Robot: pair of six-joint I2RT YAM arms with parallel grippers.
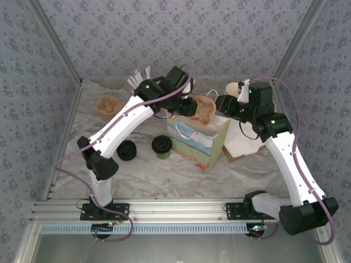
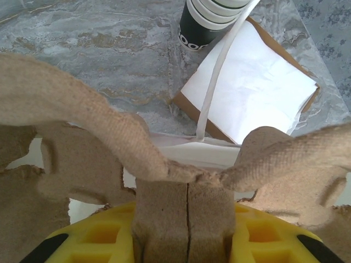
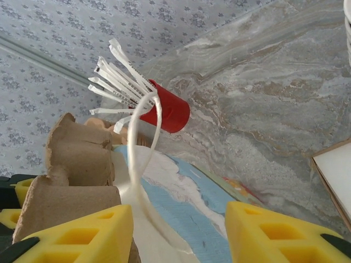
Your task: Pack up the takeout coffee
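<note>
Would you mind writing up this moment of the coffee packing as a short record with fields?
Left gripper: shut on pulp cup carrier, held over the mouth of the gift bag
Right gripper: open, with the white bag handle looping up between its fingers
Takeout coffee: upright on the table, lid on, just left of the bag, not yet packed
Loose black lid: flat on the table, left of the coffee
Napkins: on brown card, right of the bag

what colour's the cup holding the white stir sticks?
Red. The cup shows best in the right wrist view.
</note>
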